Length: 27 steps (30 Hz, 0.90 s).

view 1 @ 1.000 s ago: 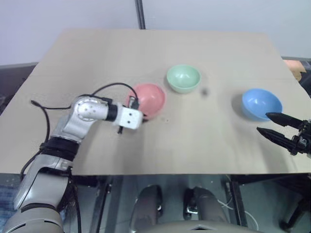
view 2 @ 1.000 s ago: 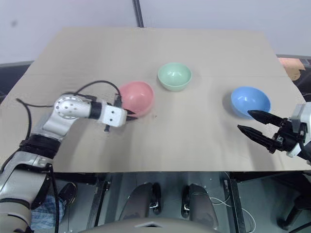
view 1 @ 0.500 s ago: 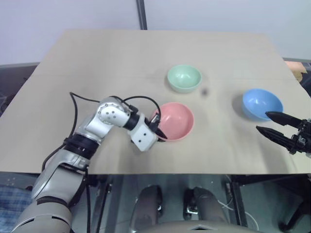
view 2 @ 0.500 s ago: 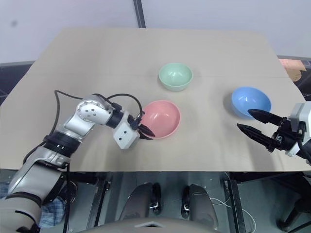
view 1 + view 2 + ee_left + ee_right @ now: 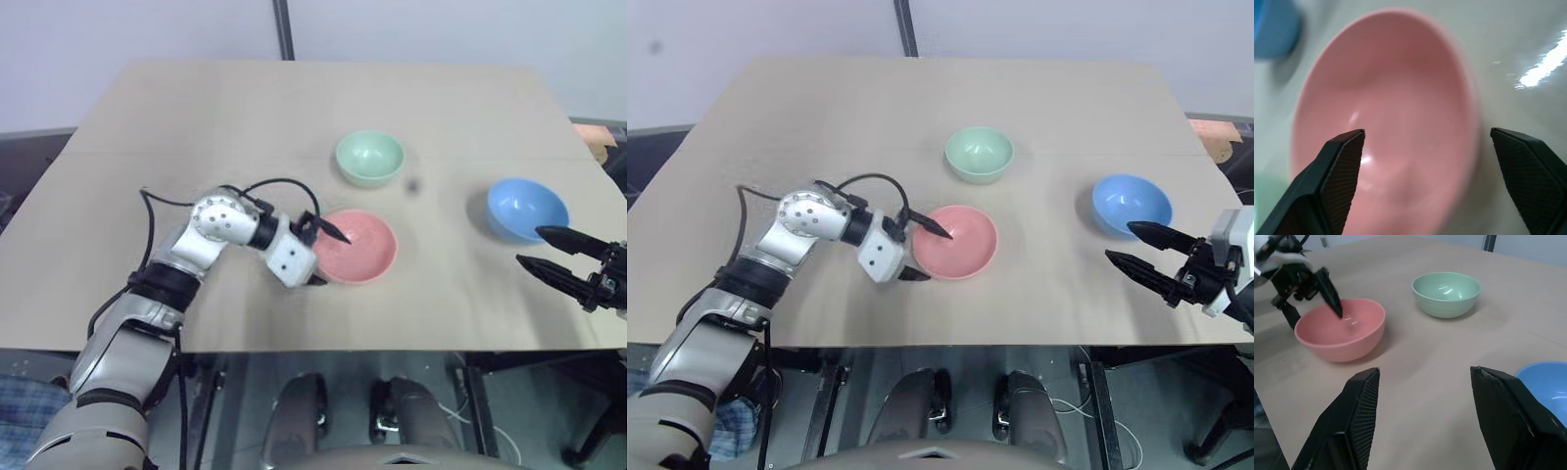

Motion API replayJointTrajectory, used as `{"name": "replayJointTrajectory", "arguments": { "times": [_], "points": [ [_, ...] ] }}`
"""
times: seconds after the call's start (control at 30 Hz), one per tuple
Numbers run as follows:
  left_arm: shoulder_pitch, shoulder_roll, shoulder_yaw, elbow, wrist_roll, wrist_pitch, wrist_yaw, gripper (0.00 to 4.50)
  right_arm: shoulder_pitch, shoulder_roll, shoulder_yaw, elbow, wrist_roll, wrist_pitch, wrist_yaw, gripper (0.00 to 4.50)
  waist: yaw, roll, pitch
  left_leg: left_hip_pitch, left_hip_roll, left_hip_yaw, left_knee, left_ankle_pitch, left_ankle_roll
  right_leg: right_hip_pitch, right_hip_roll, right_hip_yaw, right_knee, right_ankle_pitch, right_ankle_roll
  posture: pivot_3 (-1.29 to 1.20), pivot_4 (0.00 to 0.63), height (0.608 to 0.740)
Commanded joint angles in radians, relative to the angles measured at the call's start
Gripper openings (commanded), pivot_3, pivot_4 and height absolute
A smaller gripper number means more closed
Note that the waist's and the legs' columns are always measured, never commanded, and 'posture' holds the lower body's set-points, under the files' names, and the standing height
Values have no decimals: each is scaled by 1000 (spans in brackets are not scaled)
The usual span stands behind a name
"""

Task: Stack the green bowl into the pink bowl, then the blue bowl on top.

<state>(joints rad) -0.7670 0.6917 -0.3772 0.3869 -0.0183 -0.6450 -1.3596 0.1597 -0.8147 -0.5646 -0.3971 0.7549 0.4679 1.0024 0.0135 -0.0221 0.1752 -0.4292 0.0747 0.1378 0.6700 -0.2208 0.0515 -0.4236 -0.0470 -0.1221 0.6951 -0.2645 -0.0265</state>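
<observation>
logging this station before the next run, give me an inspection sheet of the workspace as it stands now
surface: tan table, bare apart from the bowls and one small dark spot.
job's things: pink bowl upright near the front middle; green bowl upright behind it, apart from it; blue bowl upright at the right. Nothing stacked yet.
clutter: nothing seen.
grippers: left gripper open, its fingers either side of the pink bowl's near rim, one over the inside, one outside. Right gripper open, holding nothing, just in front of the blue bowl.
cables: black cable looping over the left wrist.
surroundings: pale wall and a dark vertical post behind the table.
</observation>
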Motion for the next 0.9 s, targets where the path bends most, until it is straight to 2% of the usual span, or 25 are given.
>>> {"name": "replayJointTrajectory", "arguments": {
  "times": [0.03, 0.2, 0.33, 0.53, 0.73, 0.83, 0.9],
  "points": [
    [63, 67, 112, -117, -156, 217, -10, 4457, 1, 1, -27, -35, 19, -17, 3, 3270, -4, 0, 0, 0, 0, 0, 0, 0, 0, 0, 0, 0, 0, 0, 0, 0, 150, 740],
    [160, 113, 235, -243, -277, 493, 58, 4457, -14, 1, -9, -19, 10, -26, 8, 3270, 1, 0, 0, 0, 0, 0, 0, 2, -3, 0, 0, 0, 0, 0, 0, 0, 150, 740],
    [161, 100, 328, -189, -230, 602, 239, 4457, -50, 0, 29, -4, 15, -19, 17, 3270, 2, 0, 0, 1, 0, -1, 1, 0, 0, 2, -1, -1, 0, 0, 0, 0, 150, 740],
    [54, 89, 259, 24, -26, 360, 300, 4457, -114, -13, 76, 34, 4, -15, 32, 3270, 2, 0, 0, 3, 0, -1, 0, 0, 0, 4, 0, -1, 0, 0, 0, 0, 150, 740],
    [-180, 3, 136, 367, 164, 87, 333, 4457, -146, -13, 101, 42, -2, -16, 28, 3270, 11, 0, 0, 1, -2, -2, 1, 0, 1, 4, 0, -3, -1, 0, 0, 0, 150, 740],
    [-290, -66, 99, 525, 219, 15, 364, 4457, -136, -11, 95, 37, -5, -19, 29, 3270, 11, -1, 0, 0, -2, -2, 1, 0, 1, 3, 0, -3, -1, 0, 0, 0, 150, 740],
    [-356, -97, 38, 610, 319, -64, 436, 4457, -121, -8, 82, 24, -3, -18, 21, 3270, 9, -1, 0, 0, -2, -2, 1, 0, 1, 3, 1, -3, -1, 0, 0, 0, 150, 740]
  ]
}}
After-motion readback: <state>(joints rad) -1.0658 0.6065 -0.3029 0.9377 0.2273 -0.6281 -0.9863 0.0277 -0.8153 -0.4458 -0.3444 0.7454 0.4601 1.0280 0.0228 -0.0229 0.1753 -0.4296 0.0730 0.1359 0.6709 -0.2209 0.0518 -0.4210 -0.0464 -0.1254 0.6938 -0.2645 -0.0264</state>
